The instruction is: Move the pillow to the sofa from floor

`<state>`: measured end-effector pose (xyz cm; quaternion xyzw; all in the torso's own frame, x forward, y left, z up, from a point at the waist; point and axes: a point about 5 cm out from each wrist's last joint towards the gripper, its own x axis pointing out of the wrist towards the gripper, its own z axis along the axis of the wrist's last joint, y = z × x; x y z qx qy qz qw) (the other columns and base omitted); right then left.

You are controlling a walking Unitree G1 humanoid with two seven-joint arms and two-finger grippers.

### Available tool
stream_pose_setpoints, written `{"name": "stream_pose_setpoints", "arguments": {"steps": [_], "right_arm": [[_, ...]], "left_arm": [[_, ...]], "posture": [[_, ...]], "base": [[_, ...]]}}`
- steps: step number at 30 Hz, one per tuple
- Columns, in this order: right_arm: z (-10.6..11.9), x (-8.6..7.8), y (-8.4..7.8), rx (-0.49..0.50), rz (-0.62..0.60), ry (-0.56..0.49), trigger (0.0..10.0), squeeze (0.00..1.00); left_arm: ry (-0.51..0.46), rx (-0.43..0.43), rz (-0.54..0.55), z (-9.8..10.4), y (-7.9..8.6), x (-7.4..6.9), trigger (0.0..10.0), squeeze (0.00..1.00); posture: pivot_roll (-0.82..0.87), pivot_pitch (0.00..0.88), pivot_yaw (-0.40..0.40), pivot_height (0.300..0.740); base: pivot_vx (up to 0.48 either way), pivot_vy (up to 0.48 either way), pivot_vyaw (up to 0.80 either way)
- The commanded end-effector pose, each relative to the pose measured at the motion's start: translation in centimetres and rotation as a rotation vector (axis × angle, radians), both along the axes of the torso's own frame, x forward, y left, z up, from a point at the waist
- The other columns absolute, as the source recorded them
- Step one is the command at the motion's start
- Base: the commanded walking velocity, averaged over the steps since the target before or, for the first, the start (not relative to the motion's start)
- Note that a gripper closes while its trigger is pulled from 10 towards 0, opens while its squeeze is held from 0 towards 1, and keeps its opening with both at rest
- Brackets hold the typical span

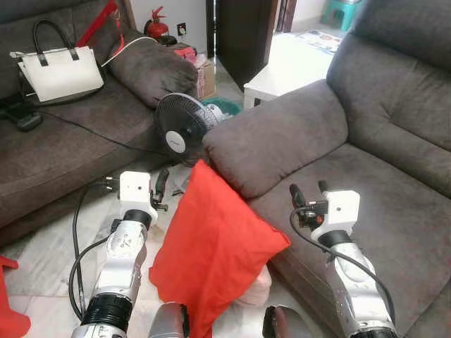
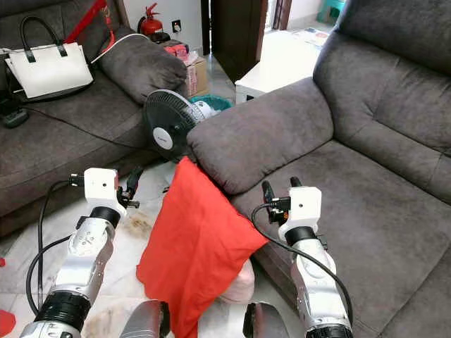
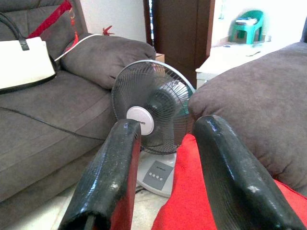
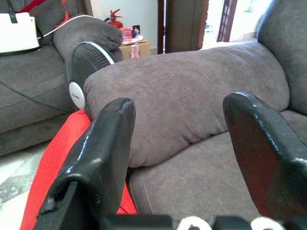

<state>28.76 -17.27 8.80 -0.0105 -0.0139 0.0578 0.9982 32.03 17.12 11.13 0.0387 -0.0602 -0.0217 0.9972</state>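
Nearest the head camera, both silver forearms raised and bent forward, one to each side of a red pillow (image 1: 215, 250). Left gripper (image 1: 161, 190) low over the floor just beside the pillow's left edge, fingers (image 3: 108, 177) spread apart with nothing between them. Right gripper (image 1: 308, 191) above the front of the seat cushion of the right sofa (image 1: 394, 211), just right of the pillow, fingers (image 4: 103, 158) likewise wide apart and empty.

Between the two arms, the pillow standing tilted on the tiled floor (image 1: 49, 246), its upper corner leaning against the sofa's padded armrest (image 1: 282, 137), its lower part near something pale pink, too hidden to identify.

Along the left fingers, a close look at the fan (image 3: 153, 108) with its control panel on the base, and a green plastic chair (image 3: 248, 26) far back through the doorway. Along the right fingers, the armrest seen side-on with the red fabric beside its front end, at the left.

Farther off, a second sofa (image 1: 63, 141) on the left carrying a white handbag (image 1: 60, 70), with a black cable trailing across its seat. Beyond, a red fire extinguisher (image 1: 156, 24) against the wall.
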Motion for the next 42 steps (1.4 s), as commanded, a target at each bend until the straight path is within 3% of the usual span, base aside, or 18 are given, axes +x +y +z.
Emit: {"name": "stream_pose_setpoints", "arguments": {"steps": [1, 33, 42], "right_arm": [[0.0, 0.1, 0.2, 0.008, 0.008, 0.008, 10.0, 0.00], [-0.2, -0.2, 0.8, -0.005, 0.069, 0.011, 10.0, 0.00], [-1.6, -0.1, 0.8, -0.049, 0.070, 0.086, 10.0, 0.00]], "left_arm": [[0.007, 0.006, -0.001, -0.2, 0.0, 0.0, 10.0, 0.00], [0.020, 0.002, 0.012, -0.5, -0.1, 0.0, 10.0, 0.00], [0.114, 0.050, 0.066, -3.4, 2.3, -2.0, 10.0, 0.00]], "posture": [[0.09, 0.032, -0.003, 0.602], [0.09, 0.048, -0.015, 0.568], [0.09, 0.050, -0.016, 0.568]], "base": [[0.000, 0.000, 0.00], [0.000, 0.000, 0.00], [0.000, 0.000, 0.00]]}}
